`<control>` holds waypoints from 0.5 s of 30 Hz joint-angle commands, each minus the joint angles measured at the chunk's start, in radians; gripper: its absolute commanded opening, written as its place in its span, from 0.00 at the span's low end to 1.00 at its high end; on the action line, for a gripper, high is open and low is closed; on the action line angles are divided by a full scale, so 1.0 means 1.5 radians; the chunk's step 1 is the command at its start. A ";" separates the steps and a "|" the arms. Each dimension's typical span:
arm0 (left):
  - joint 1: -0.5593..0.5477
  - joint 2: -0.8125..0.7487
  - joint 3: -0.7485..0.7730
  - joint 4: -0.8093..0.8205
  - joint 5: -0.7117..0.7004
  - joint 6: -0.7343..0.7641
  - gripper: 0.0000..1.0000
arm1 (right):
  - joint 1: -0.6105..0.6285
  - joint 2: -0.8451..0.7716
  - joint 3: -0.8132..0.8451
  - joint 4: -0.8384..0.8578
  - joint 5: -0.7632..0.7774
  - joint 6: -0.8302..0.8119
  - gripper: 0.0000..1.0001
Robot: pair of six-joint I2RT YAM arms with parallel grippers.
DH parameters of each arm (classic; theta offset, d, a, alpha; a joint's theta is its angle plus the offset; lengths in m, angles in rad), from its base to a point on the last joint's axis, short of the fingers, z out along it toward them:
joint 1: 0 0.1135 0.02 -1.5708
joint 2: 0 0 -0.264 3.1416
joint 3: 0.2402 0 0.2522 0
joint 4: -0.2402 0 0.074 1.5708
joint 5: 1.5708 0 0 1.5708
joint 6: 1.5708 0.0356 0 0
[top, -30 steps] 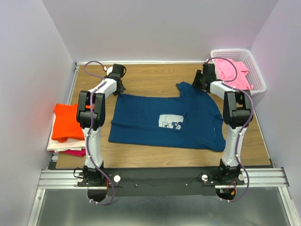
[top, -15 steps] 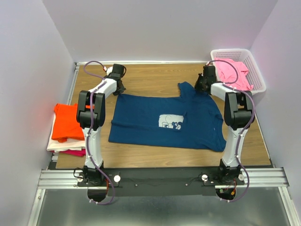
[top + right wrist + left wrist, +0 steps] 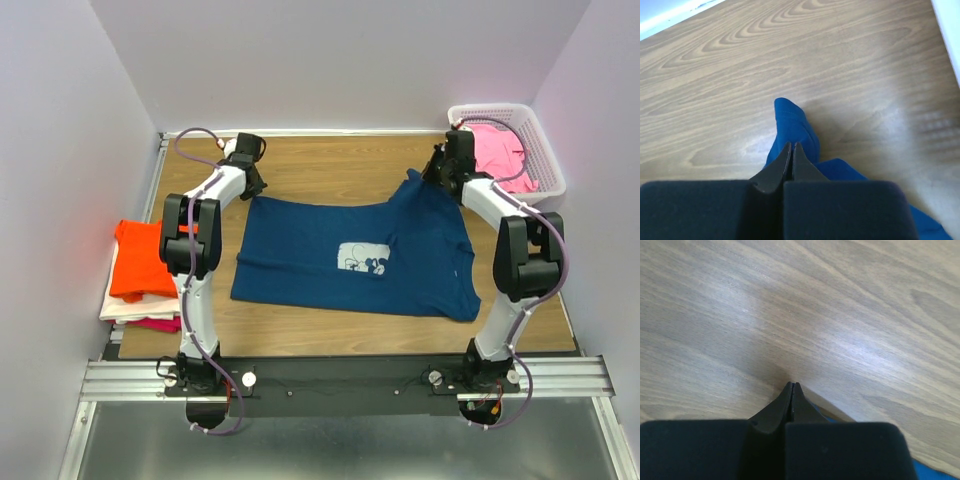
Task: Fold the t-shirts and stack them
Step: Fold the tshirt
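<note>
A navy t-shirt with a small white chest print lies spread on the wooden table. My left gripper is at its far left corner, jaws shut, and a sliver of the navy t-shirt shows under the left gripper. My right gripper is shut on the far right corner, held well above the table. In the right wrist view a tongue of the navy t-shirt sticks out past the right gripper. Orange, white and magenta t-shirts lie stacked at the left edge.
A white lattice basket stands at the back right corner, just beyond my right gripper, with a pink t-shirt in it. Pale walls close in the table on three sides. The arm bases sit on a rail at the near edge.
My right gripper has shut on the navy t-shirt's far right corner and drawn it right and back, toward the basket. The left gripper has stayed shut in place.
</note>
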 commanded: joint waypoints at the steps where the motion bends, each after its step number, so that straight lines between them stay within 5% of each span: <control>1: 0.004 -0.058 -0.014 0.036 0.024 -0.017 0.00 | -0.001 -0.052 -0.040 0.004 0.028 0.015 0.00; 15: 0.004 -0.150 -0.111 0.073 0.044 -0.038 0.00 | 0.000 -0.250 -0.194 -0.007 0.040 0.047 0.01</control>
